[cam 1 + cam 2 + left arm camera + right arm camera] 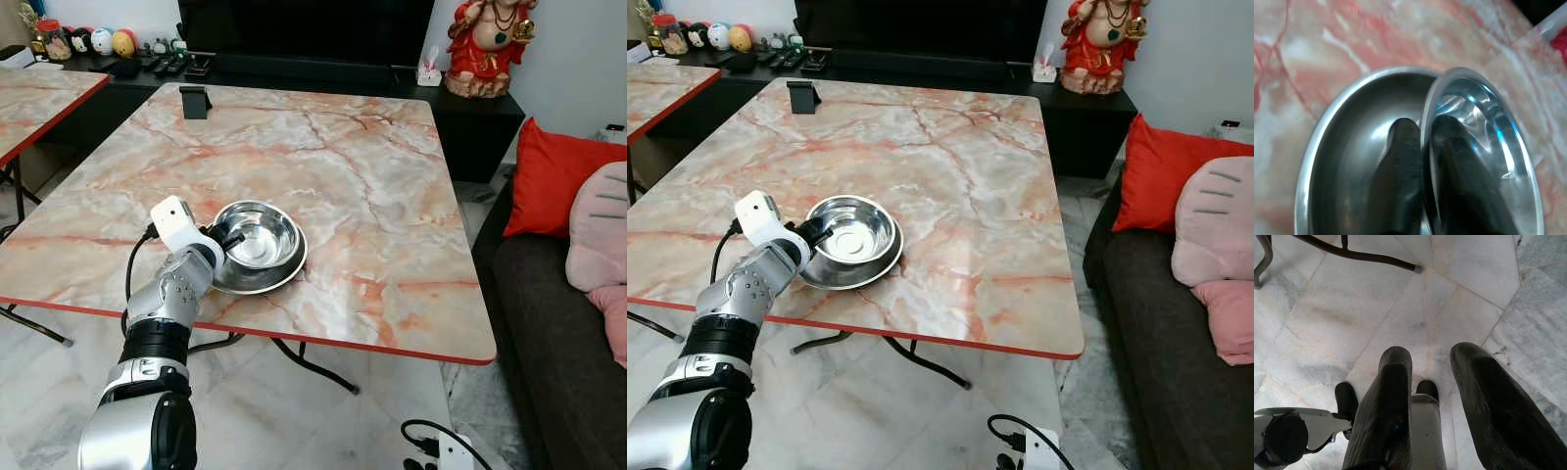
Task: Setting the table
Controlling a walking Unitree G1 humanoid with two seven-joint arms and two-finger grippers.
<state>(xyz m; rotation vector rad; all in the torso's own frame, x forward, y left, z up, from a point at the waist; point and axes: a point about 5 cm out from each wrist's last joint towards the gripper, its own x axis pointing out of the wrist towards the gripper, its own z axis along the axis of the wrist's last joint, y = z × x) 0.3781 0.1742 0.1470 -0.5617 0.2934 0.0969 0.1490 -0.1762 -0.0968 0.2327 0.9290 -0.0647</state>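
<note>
Two steel bowls are near the front left of the marble table (372, 176). The smaller bowl (260, 233) is held just above the wider, shallower bowl (279, 277). My left gripper (232, 240) reaches in from the left and is shut on the smaller bowl's near rim. In the left wrist view one black finger (1400, 161) lies outside that rim, over the wider bowl (1347, 132), and the other lies inside the smaller bowl (1488, 132). My right gripper (1432, 355) hangs open over the floor tiles, holding nothing.
A black stand (196, 101) sits at the table's far left edge. A second marble table (39, 98) stands to the left. A dark sofa with a red cushion (554, 176) and a pink cushion (600, 230) is close on the right. My right wrist camera hangs over the floor.
</note>
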